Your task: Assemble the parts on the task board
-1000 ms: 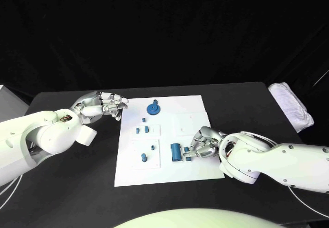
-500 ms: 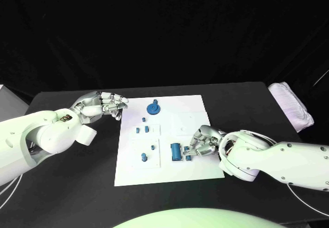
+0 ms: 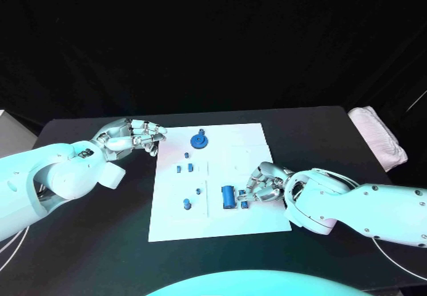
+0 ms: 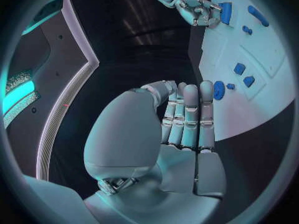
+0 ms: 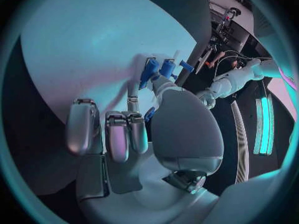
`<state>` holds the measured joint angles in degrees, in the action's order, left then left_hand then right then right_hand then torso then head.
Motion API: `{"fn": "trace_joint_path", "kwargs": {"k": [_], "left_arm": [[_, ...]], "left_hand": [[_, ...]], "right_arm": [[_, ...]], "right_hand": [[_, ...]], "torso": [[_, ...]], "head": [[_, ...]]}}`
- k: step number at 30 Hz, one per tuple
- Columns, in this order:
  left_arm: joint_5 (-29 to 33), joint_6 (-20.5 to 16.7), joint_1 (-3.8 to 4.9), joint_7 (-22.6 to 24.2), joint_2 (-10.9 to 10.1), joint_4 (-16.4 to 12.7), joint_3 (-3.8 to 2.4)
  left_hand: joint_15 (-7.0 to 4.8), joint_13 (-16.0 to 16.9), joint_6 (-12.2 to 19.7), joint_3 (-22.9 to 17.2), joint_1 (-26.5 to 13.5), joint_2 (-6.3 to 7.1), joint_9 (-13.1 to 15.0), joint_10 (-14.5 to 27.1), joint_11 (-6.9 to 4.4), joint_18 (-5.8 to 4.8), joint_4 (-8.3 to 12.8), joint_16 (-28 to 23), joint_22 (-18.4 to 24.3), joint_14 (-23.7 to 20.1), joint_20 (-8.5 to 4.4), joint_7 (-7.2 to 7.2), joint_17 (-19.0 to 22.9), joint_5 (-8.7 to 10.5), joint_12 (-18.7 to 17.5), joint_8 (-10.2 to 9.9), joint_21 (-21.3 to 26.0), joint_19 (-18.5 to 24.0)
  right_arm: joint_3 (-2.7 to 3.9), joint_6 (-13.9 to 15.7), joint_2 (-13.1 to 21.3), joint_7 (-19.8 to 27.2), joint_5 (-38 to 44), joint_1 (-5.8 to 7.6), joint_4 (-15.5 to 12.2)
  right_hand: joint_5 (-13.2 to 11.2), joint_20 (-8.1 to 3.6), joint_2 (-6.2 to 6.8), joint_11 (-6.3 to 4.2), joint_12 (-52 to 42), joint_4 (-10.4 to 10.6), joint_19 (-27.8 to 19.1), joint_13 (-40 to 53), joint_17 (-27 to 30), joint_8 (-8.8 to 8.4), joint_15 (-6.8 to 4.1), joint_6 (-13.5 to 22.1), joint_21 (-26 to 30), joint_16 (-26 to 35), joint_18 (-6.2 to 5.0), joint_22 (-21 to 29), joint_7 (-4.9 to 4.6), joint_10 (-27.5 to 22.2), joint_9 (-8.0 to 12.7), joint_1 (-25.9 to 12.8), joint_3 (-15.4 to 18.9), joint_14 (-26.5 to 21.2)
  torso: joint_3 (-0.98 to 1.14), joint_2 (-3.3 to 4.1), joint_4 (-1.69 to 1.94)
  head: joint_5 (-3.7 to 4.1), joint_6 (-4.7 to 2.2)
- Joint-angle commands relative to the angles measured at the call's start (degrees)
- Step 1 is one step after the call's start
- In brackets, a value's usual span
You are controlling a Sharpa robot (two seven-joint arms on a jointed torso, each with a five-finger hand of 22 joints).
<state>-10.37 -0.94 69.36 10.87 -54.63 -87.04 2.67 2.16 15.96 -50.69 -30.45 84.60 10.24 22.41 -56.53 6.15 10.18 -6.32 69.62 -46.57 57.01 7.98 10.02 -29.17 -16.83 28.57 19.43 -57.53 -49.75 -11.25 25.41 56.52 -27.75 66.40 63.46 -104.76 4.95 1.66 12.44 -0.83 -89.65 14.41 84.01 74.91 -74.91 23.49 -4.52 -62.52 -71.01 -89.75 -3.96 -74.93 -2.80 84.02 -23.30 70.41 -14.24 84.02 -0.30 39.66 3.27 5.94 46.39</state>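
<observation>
The task board (image 3: 233, 179), a white plate, lies in the middle of the black desk (image 3: 302, 132), centre of the head view. Its parts are small and blue: a round disc part (image 3: 200, 142) near the board's upper edge, a tiny piece (image 3: 186, 155) below it, a pair of small blocks (image 3: 184, 168), a short peg (image 3: 187, 204) toward the lower left, and a larger cylinder part (image 3: 229, 196) lying at centre right.

The right hand (image 3: 261, 187) is held over the board just beside that cylinder, fingers curled over a small blue piece (image 3: 243, 200); the right wrist view shows blue bits at the fingers (image 5: 132, 104), so it seems to pinch one, probably to seat it next to the cylinder. Whether the grip is firm I cannot tell.

The left hand (image 3: 132, 137) hangs over the desk at the board's upper left corner, apart from the parts. In its wrist view the fingers (image 4: 190, 117) are drawn in together around nothing, likely parked out of the way while the other hand works.
</observation>
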Motion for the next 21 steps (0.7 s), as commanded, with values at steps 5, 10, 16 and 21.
{"fn": "trace_joint_path", "kwargs": {"k": [5, 10, 16, 21], "left_arm": [[-0.25, 0.93, 0.01, 0.23, 0.15, -0.05, -0.03], [-0.27, 0.95, 0.01, 0.21, 0.16, -0.04, -0.02], [-0.28, 0.86, 0.01, 0.08, 0.14, -0.04, -0.01], [-0.28, 0.88, 0.01, -0.11, 0.11, -0.04, 0.00]], "left_hand": [[0.13, -0.07, 0.12, -0.34, 0.04, -0.42, 0.05, 0.50, -0.07, 0.40, 0.03, -0.18, -0.05, 0.10, 0.02, 0.03, -0.07, -0.20, 0.38, 0.01, -0.32, -0.01], [0.13, -0.07, 0.12, -0.34, 0.04, -0.42, 0.05, 0.50, -0.07, 0.40, 0.03, -0.18, -0.05, 0.10, 0.02, 0.03, -0.07, -0.20, 0.38, 0.01, -0.32, -0.01], [0.13, -0.07, 0.12, -0.34, 0.04, -0.42, 0.05, 0.50, -0.07, 0.40, 0.03, -0.18, -0.05, 0.10, 0.02, 0.03, -0.07, -0.20, 0.38, 0.01, -0.32, -0.01], [0.15, -0.08, 0.15, -0.37, -0.03, -0.51, 0.07, 0.55, -0.04, 0.39, 0.06, -0.21, -0.08, 0.12, 0.02, 0.07, -0.09, -0.20, 0.42, 0.00, -0.36, -0.01]], "right_arm": [[-0.10, 5.37, 0.44, 3.43, -2.20, -0.18, -0.19], [-0.07, 6.64, 0.93, 4.30, -2.85, -0.17, -0.46], [-0.04, 6.50, 1.82, 4.32, -2.69, -0.16, -0.94], [-0.03, 3.64, 2.68, 3.57, -2.10, -0.17, -1.92]], "right_hand": [[0.22, -0.12, -1.18, -0.33, -0.35, 2.26, 2.13, 15.09, -15.09, 0.59, -0.07, 0.00, -0.02, -0.25, 0.74, -8.29, -0.18, 5.98, -0.19, -3.25, 5.28, 5.98], [0.34, -0.16, -3.64, -0.40, -0.35, 2.34, 2.19, 15.09, -15.09, 1.07, -0.14, 0.22, 0.08, -0.25, 0.73, -8.43, -0.07, 5.98, -0.40, -5.92, 10.48, 5.98], [0.37, -0.16, -4.37, -0.41, -0.35, 2.36, 2.21, 15.09, -15.09, 1.24, -0.13, 0.32, 0.14, -0.25, 0.73, -8.48, -0.07, 5.98, -0.47, -6.33, 12.41, 5.98], [0.43, -0.16, -4.71, -0.41, -0.35, 2.20, 2.20, 15.09, -15.09, 1.36, -0.14, 0.41, 0.29, -0.25, 0.71, -8.48, -0.05, 5.98, -0.51, -5.73, 13.69, 5.98]], "torso": [[-0.02, -0.04, 0.02], [-0.04, -0.03, 0.05], [-0.06, -0.02, 0.00], [-0.05, -0.03, -0.02]], "head": [[0.06, -0.18], [0.08, -0.24], [0.02, -0.28], [-0.04, -0.32]]}}
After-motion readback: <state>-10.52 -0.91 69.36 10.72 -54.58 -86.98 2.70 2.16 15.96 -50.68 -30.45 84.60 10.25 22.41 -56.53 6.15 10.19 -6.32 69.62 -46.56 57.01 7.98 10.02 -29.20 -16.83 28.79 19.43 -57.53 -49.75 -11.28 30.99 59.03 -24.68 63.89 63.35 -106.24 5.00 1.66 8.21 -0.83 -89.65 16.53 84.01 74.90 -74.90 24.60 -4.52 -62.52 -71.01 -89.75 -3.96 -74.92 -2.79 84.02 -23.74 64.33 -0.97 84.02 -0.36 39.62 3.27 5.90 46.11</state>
